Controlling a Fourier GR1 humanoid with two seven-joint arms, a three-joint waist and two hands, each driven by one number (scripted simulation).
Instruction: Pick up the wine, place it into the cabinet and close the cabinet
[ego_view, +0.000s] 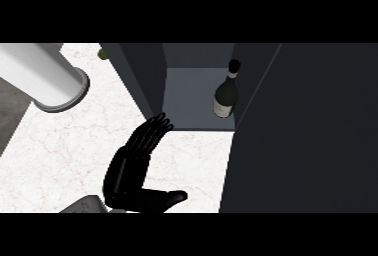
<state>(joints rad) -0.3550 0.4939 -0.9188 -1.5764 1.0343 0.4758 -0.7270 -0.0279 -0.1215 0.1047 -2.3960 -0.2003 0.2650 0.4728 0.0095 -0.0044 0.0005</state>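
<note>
Head view: the wine (226, 92) stands upright inside the open cabinet (136, 70), near its right wall. In front of the cabinet, the left hand (136, 160) stretches over the bench (52, 150), fingers straight and holding nothing, tips at the cabinet's left wall.

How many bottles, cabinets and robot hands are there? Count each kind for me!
Bottles: 1, the wine bottle standing inside the cabinet
Cabinets: 1, the cabinet, open
Hands: 1, the left hand, fingers straight
Total: 3
</note>
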